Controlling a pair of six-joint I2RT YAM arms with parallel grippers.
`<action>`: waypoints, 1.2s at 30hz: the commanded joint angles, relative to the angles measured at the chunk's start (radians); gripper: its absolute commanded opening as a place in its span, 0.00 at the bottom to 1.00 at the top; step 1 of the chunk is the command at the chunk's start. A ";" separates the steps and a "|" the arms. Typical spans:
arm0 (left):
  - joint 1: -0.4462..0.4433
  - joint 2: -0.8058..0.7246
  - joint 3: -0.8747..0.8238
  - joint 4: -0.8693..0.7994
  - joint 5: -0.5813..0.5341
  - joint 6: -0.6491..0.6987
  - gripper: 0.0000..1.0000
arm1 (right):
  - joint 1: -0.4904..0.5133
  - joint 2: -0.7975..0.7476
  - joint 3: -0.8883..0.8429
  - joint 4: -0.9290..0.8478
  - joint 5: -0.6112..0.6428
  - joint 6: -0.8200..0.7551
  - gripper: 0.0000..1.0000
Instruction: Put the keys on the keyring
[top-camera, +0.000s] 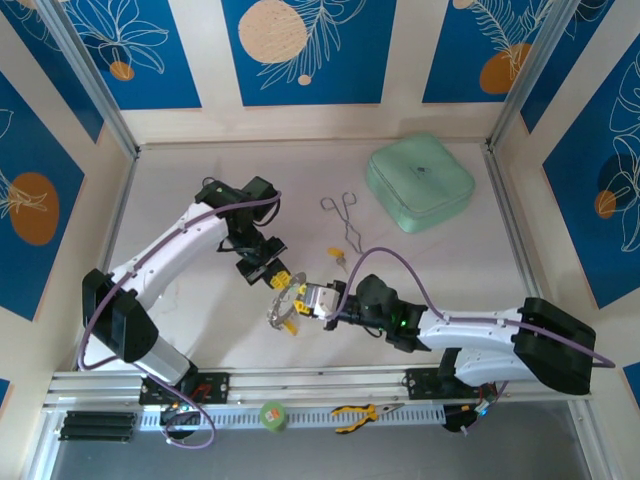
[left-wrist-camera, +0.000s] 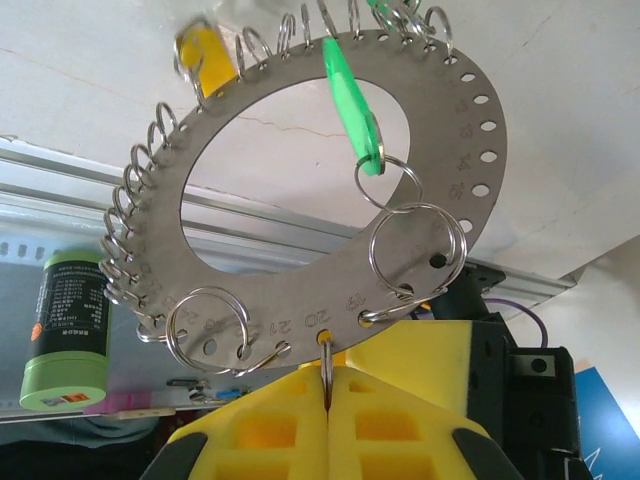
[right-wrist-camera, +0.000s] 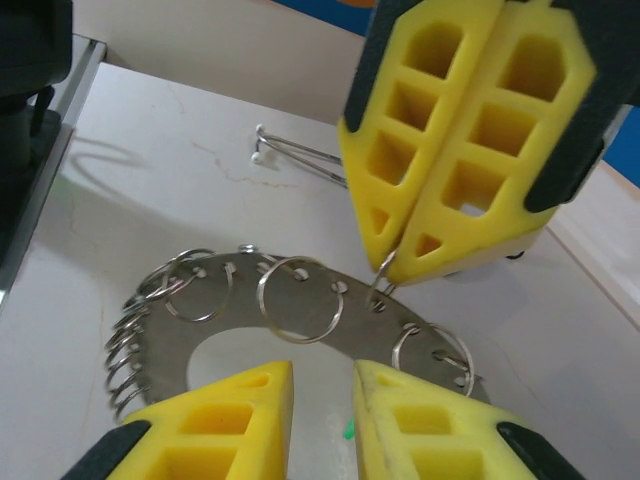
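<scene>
The keyring (left-wrist-camera: 300, 290) is a flat silvery plate with numbered holes and many split rings along its rim. My left gripper (left-wrist-camera: 328, 375) is shut on one small split ring at hole 20 and holds the keyring (top-camera: 284, 306) up off the table. A green key (left-wrist-camera: 352, 100) hangs from a ring on the plate, and a yellow key head (left-wrist-camera: 200, 48) shows at its far rim. My right gripper (right-wrist-camera: 323, 375) is open, its yellow fingers (right-wrist-camera: 225, 420) just in front of the keyring (right-wrist-camera: 250, 320), with nothing between them. Another yellow key (top-camera: 338, 257) lies on the table behind.
Silver forceps (top-camera: 345, 215) lie at mid-table, and a mint-green box (top-camera: 420, 183) stands at the back right. On the front rail are a green can (top-camera: 272, 415) and yellow-handled pliers (top-camera: 360, 412). Blue-panelled walls enclose the table.
</scene>
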 joint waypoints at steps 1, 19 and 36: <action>0.010 -0.036 -0.015 -0.004 0.038 -0.090 0.00 | 0.004 0.018 0.026 0.085 0.042 0.034 0.25; 0.011 -0.060 -0.052 0.033 0.058 -0.122 0.00 | 0.003 0.104 0.073 0.154 0.032 0.071 0.24; 0.030 -0.257 -0.256 0.446 -0.097 -0.183 0.68 | -0.032 0.092 0.084 0.083 0.006 0.090 0.00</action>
